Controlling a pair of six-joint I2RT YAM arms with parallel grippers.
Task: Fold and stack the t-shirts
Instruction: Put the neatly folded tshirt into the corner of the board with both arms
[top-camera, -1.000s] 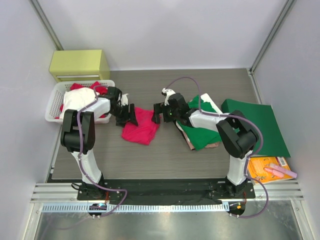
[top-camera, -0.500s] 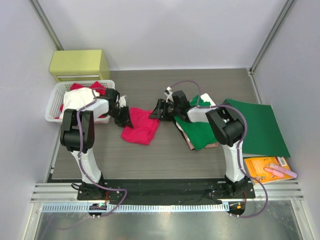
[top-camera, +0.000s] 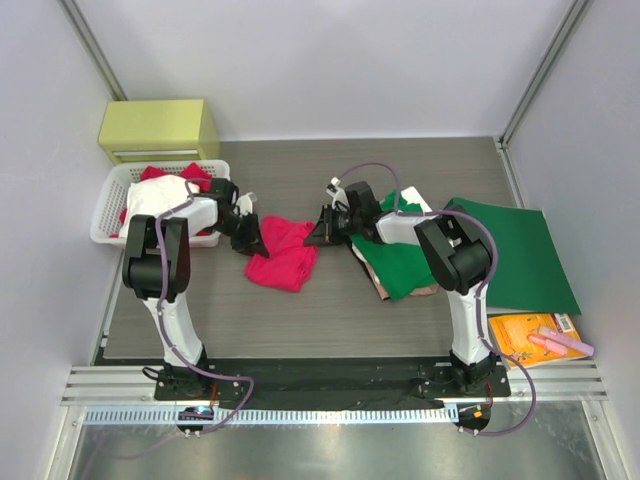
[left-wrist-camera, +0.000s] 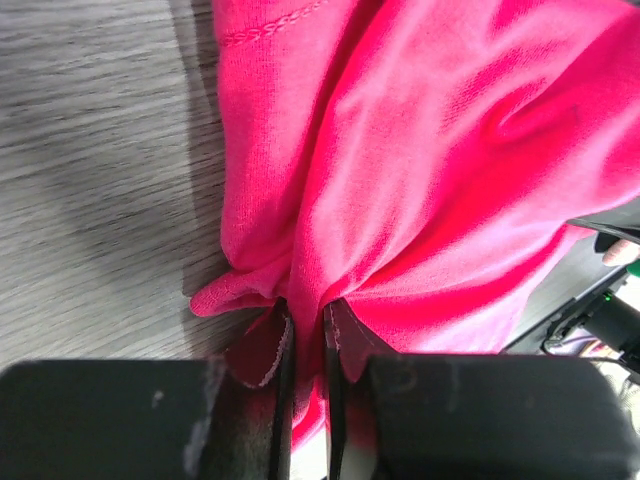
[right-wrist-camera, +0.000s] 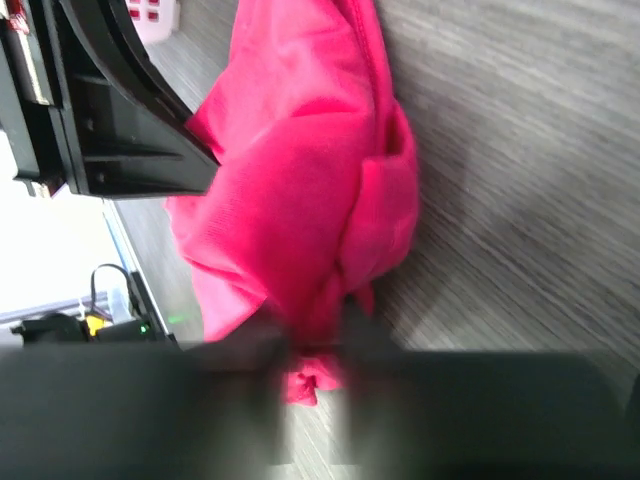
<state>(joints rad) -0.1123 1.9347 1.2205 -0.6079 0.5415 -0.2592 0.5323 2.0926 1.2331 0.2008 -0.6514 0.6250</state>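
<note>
The left pincer pinches a fold of the red t-shirt, which lies ahead toward the right pincer; that one is blurred, so I cannot tell its grip.

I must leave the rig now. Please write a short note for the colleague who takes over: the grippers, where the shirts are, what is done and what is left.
Left gripper: shut on a fold at the left edge of the red t-shirt.
Right gripper: at that shirt's right edge, cloth between its fingers; the view is blurred, so the grip is unsure.
Green t-shirt: at the right, lying on the beige-pink t-shirt.
Done: the red shirt is crumpled, not yet folded.
Left: fold it and stack it; more clothes are in the basket.
</note>
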